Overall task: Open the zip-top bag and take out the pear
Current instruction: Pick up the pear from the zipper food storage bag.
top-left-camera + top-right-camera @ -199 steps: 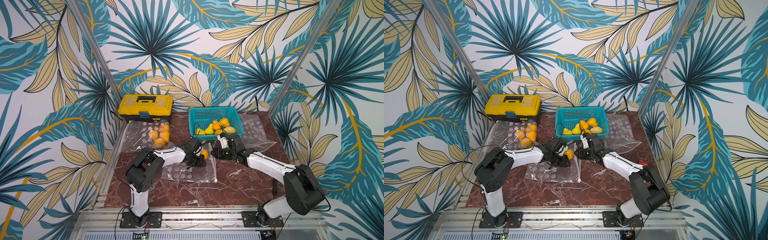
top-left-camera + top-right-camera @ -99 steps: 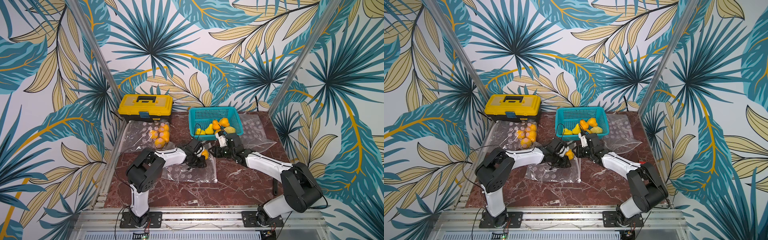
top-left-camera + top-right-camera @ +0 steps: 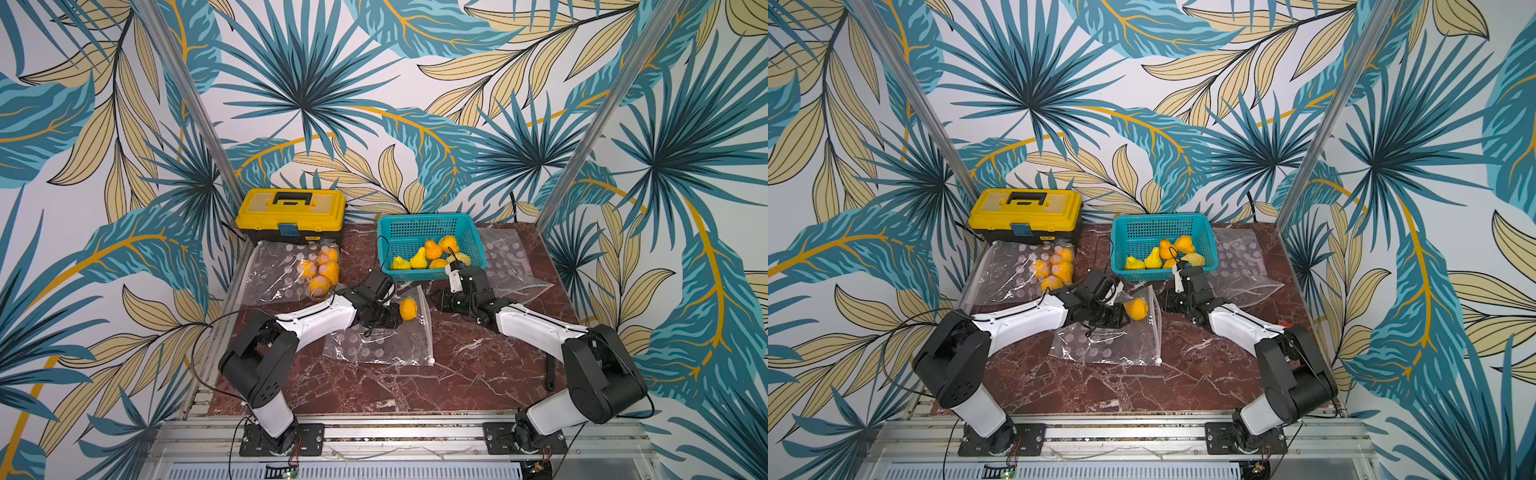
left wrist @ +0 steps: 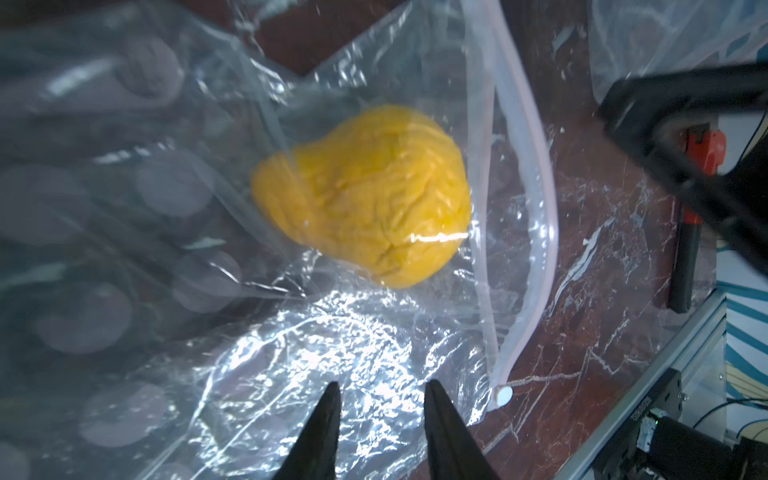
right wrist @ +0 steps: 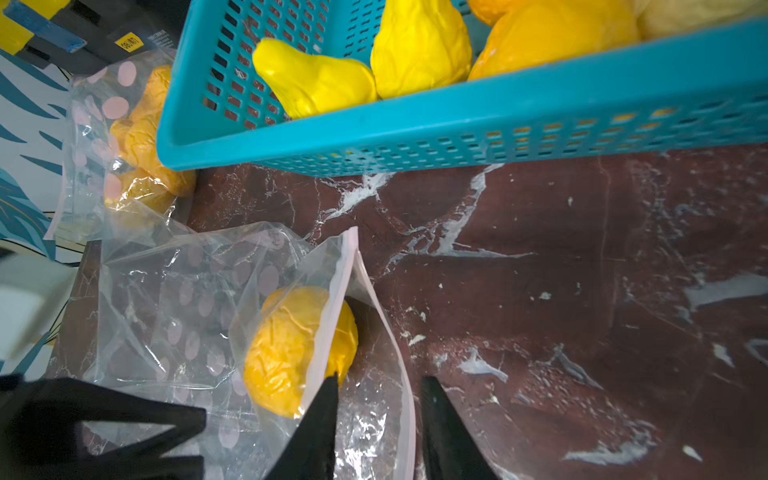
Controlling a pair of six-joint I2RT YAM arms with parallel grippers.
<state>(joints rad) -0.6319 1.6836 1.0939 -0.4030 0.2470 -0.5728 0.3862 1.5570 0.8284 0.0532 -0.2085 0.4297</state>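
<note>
A clear zip-top bag (image 3: 378, 345) (image 3: 1108, 345) with pale dots lies on the marble table. Its mouth gapes, with the two zip strips (image 4: 536, 174) apart. The yellow-orange pear (image 3: 408, 308) (image 3: 1137, 308) (image 4: 365, 195) (image 5: 291, 353) sits inside, just behind the mouth. My left gripper (image 3: 394, 318) (image 4: 380, 388) hovers over the bag's film beside the pear, open and holding nothing. My right gripper (image 3: 434, 299) (image 5: 380, 382) is at the mouth and open. The lower zip strip lies loose between its fingers, and one fingertip (image 5: 330, 386) is close to the pear.
Behind the bag stands a teal basket (image 3: 415, 228) holding several pears. A yellow toolbox (image 3: 291, 212) is at the back left, with a bag of several pears (image 3: 291, 270) in front of it. Empty bags (image 3: 511, 262) lie at the right. A black and red tool (image 3: 551, 374) lies near the right edge.
The right gripper has shifted slightly at the bag's mouth and its jaws stand a little wider. The pear and the bag stay where they were; the left gripper has lifted and moved back to the left.
</note>
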